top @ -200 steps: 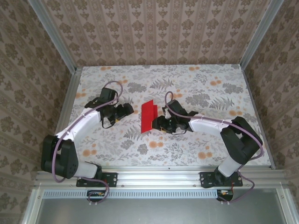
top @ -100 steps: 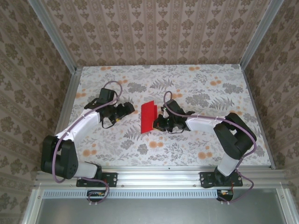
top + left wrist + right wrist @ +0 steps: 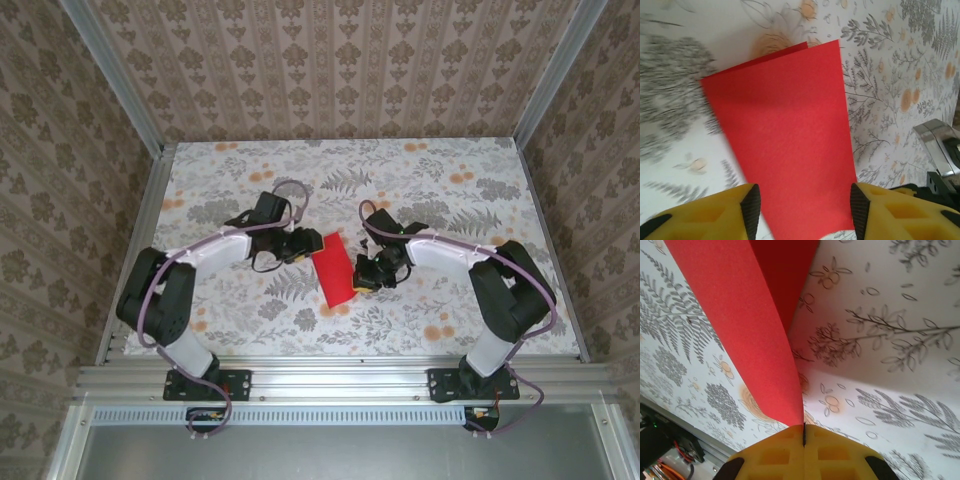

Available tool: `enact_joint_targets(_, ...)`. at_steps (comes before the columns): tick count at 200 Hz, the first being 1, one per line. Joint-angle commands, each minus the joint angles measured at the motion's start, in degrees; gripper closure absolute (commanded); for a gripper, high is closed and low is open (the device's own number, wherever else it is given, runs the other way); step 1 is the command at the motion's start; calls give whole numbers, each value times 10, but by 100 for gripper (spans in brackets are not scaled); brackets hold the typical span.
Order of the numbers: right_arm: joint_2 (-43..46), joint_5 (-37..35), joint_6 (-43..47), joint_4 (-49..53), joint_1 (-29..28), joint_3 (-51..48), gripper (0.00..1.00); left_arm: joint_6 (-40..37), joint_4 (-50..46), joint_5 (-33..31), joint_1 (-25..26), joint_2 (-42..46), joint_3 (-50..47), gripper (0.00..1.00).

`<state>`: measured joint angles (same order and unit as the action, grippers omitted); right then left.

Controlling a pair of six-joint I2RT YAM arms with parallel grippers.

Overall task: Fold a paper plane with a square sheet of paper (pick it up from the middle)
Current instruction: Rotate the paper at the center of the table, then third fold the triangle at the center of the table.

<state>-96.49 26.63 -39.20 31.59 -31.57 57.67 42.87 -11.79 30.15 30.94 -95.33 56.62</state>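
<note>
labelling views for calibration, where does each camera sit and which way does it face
Top external: above and behind the bases, looking down at the table; both arms, left gripper, right gripper.
Left wrist: looks down past its open yellow fingers onto the red paper.
Right wrist: low, along its shut pads pinching the paper's edge.
All three share the paper.

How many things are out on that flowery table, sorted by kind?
Red paper: 1
Total: 1
</note>
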Motion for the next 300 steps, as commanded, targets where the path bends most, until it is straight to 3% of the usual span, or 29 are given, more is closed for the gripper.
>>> enact_joint_targets(1, -7, 8, 27, 52, 1, 26, 100, 7, 56, 32, 7, -41, 29, 56)
enact_joint_targets(78, -25, -43, 11, 57, -1, 61, 100, -10, 17, -11, 23, -101, 50, 72)
enact_joint_targets(117, -45, -87, 7, 76, -10, 83, 100, -13, 20, -22, 22, -110, 46, 72)
enact_joint_targets(150, -65, -106, 14, 98, -14, 98, 99, -9, 52, -6, 20, -102, 39, 66)
enact_joint_targets(220, -47, -43, -12, 19, -15, 79, 81, -8, 50, -31, 17, -126, 18, 79)
enact_joint_targets(272, -26, -23, -56, -49, -15, 45, 85, -9, 41, -41, 18, -134, 18, 81)
enact_joint_targets(300, -16, -9, -84, -69, -18, 29, 81, -5, 41, -49, 18, -135, 15, 82)
